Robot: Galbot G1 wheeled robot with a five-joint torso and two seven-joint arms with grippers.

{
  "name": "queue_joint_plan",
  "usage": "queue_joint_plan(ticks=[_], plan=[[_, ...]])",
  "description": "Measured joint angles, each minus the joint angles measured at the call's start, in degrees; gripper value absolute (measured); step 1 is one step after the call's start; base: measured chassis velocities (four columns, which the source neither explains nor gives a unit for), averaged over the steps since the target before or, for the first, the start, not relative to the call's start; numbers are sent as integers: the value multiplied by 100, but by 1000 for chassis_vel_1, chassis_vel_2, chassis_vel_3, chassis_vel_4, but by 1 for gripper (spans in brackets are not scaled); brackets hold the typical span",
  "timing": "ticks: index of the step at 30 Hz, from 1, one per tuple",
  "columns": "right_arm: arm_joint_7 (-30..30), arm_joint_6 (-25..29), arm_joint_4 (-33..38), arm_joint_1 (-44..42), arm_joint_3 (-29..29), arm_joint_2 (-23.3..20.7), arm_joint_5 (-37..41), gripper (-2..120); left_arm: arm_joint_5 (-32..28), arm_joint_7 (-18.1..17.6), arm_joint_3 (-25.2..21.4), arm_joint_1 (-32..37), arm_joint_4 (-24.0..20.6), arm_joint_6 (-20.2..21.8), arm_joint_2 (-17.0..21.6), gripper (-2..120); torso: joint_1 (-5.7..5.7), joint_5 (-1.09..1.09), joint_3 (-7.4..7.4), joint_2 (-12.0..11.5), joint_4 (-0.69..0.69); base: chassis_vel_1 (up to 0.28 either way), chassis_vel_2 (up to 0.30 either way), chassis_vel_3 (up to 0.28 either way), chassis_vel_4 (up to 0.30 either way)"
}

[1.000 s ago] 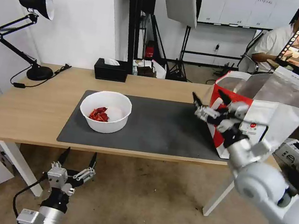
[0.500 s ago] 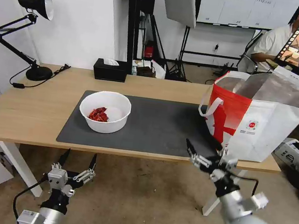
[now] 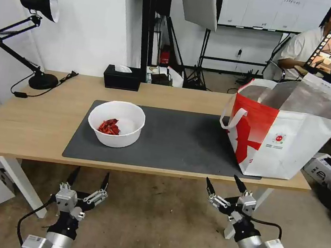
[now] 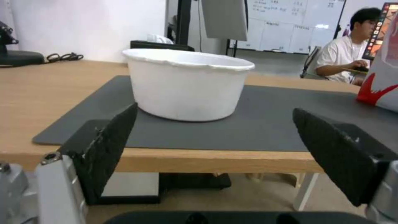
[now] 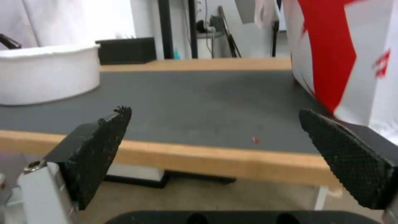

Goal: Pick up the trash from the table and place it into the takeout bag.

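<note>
Light-wood table (image 3: 30,121) under a dark grey mat (image 3: 179,142), black tissue box (image 3: 122,77) at the far edge. On the mat's left part, white bowl (image 3: 116,123) with red scraps (image 3: 109,127) inside. At the right end, takeout bag (image 3: 291,133) upright, mouth open, foil lining showing. Below the near table edge, left pincer (image 3: 88,179) spread wide and empty, just short of the bowl; right pincer (image 3: 225,186) likewise spread, empty, below the bag. From the left wrist, bowl's side wall only, scraps hidden; from the head, scraps plain.
</note>
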Motion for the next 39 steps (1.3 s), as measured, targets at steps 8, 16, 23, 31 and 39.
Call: queue_joint_plan(ticks=[8,16,23,31,39], plan=[[22,10,-62,-15,-105,34,-82,100,5,0,-3,14,33,-20,-12,100,0,0,0,0,0,0,0,0,0],[43,7,-69,4,-130,32,-106,100,3,1,-23,8,73,-28,-3,100,0,0,0,0,0,0,0,0,0],[44,5,-69,10,-131,29,-103,100,-211,4,-136,-107,18,37,110,100,0,0,0,0,0,0,0,0,0],[45,2,-69,13,-132,27,-98,100,-895,-162,-365,-567,-195,480,649,100,0,-1,0,0,1,0,0,0,0],[46,-1,-68,17,-131,24,-94,100,-2679,-699,-512,-1606,-157,1446,1968,100,1,-1,1,0,1,0,0,0,0]])
